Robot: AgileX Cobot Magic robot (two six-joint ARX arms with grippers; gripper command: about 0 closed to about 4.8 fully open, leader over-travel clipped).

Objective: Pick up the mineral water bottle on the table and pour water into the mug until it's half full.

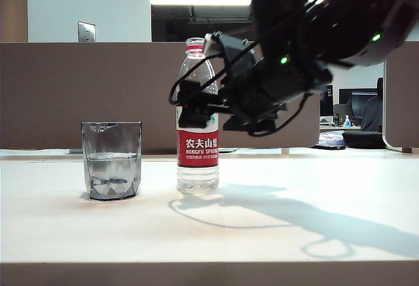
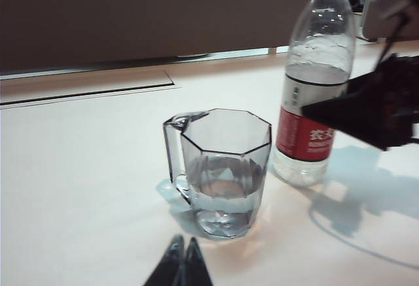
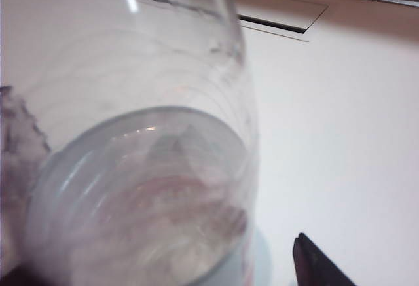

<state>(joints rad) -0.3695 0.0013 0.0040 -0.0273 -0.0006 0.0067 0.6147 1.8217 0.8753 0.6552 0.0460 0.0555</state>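
Right tool (image 1: 196,106), spread wide around the standing bottle (image 1: 197,161), looks released since the mug (image 1: 111,160) holds water; left tool (image 2: 182,263) clenched, idle.

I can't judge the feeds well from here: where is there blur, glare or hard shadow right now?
Exterior view: sharp; the right tool beside the mineral water bottle throws a long hard shadow across the table. Left wrist view: slightly soft, the mug readable, the left tool dark. Right wrist view: the bottle fills it, too close, blurred, with streaks of glare.

Exterior low, table-level, wrists close; all share mineral water bottle (image 1: 197,139)
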